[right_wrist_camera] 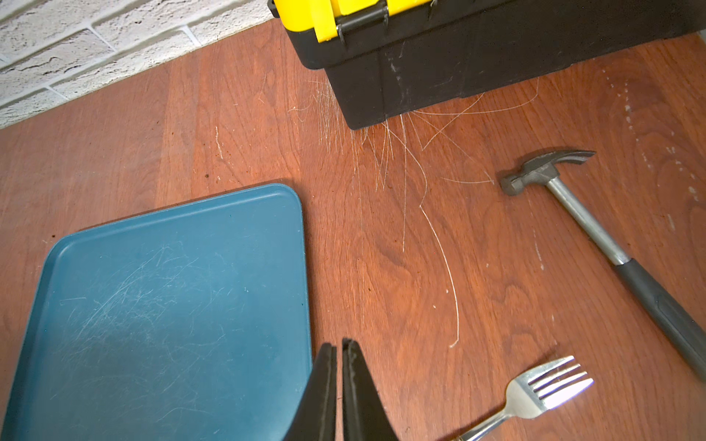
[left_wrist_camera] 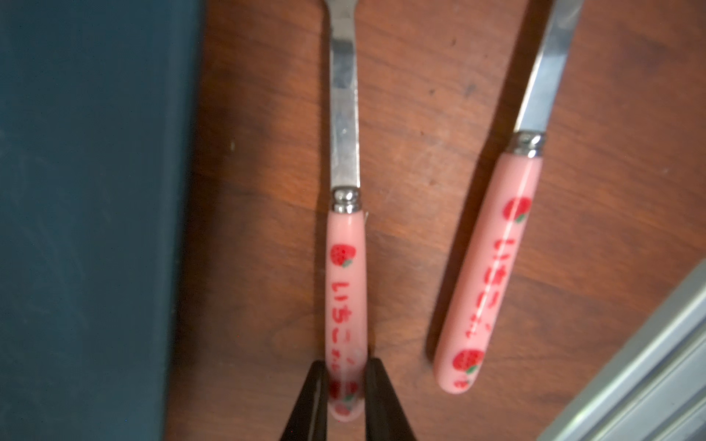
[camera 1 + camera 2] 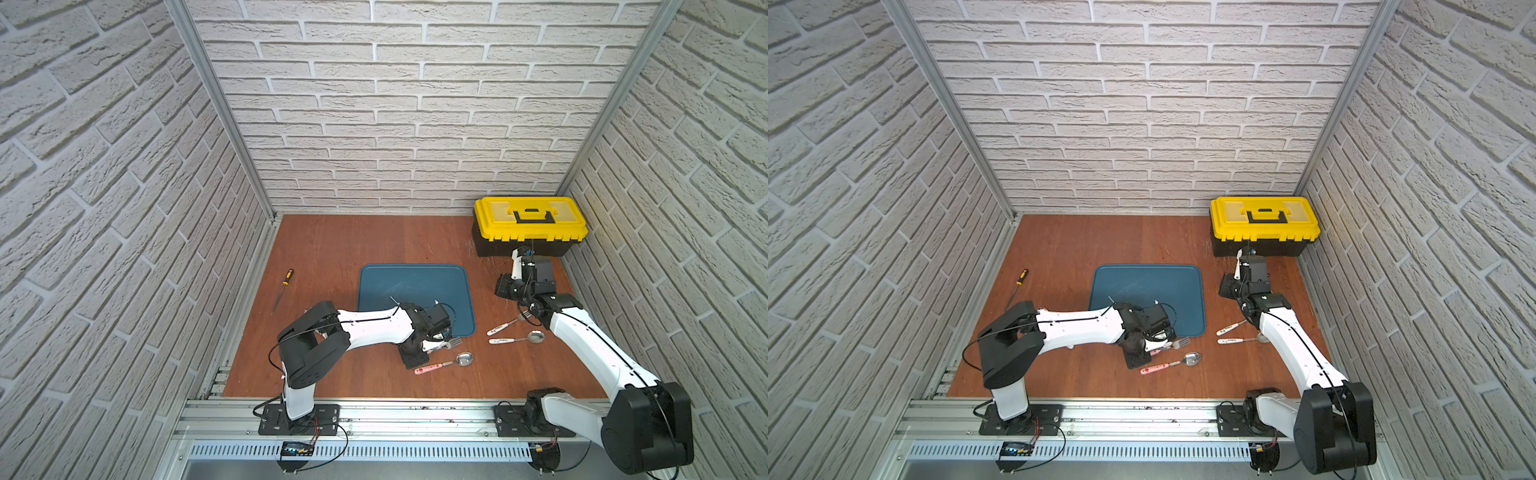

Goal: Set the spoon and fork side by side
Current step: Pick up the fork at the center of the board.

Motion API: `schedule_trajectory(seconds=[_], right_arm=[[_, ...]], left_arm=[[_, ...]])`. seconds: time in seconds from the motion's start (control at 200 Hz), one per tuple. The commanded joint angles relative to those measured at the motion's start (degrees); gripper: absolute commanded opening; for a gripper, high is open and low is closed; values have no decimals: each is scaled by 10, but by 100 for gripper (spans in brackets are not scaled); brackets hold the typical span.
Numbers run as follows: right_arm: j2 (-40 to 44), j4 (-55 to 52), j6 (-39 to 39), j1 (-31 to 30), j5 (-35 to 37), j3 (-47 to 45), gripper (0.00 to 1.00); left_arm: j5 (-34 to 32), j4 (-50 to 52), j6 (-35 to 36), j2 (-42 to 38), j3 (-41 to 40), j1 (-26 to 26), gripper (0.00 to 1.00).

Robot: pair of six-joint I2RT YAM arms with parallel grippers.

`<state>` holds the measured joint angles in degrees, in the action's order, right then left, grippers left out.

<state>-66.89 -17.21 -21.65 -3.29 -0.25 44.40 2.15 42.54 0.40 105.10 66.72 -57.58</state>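
My left gripper (image 2: 347,366) is shut on the tail end of the pink strawberry-print handle of a fork (image 2: 345,290), low over the wooden table. The fork's tines (image 3: 455,342) poke out past the wrist in both top views. A matching pink-handled spoon (image 2: 493,267) lies close beside it, at a slight angle, bowl (image 3: 464,358) pointing the same way. Further right lie a white-handled fork (image 3: 505,326) and a white-handled spoon (image 3: 517,338), next to each other. My right gripper (image 1: 339,345) is shut and empty, above the table beside the tray.
A blue tray (image 3: 415,286) lies mid-table, just beyond the pink fork. A yellow-and-black toolbox (image 3: 530,224) stands at the back right, with a hammer (image 1: 596,229) on the table near it. A screwdriver (image 3: 283,289) lies at the left. An aluminium rail (image 3: 374,415) borders the front.
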Motion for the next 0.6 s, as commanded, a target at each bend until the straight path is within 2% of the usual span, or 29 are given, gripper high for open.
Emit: schedule_trajectory(seconds=[0.0,0.1,0.235,0.595], right_arm=[[12,10,5,-4,3,-8,11],[11,9,6,-3,3,-8,11],[9,10,4,-4,3,-7,11],[13,10,3,-3,8,-9,11]], left_arm=[[23,-2,5,18,-11,2,13],[23,7,7,18,-6,-3,0],[11,6,18,-6,-11,-20,0],[-21,15,28,-18,-5,-23,0]])
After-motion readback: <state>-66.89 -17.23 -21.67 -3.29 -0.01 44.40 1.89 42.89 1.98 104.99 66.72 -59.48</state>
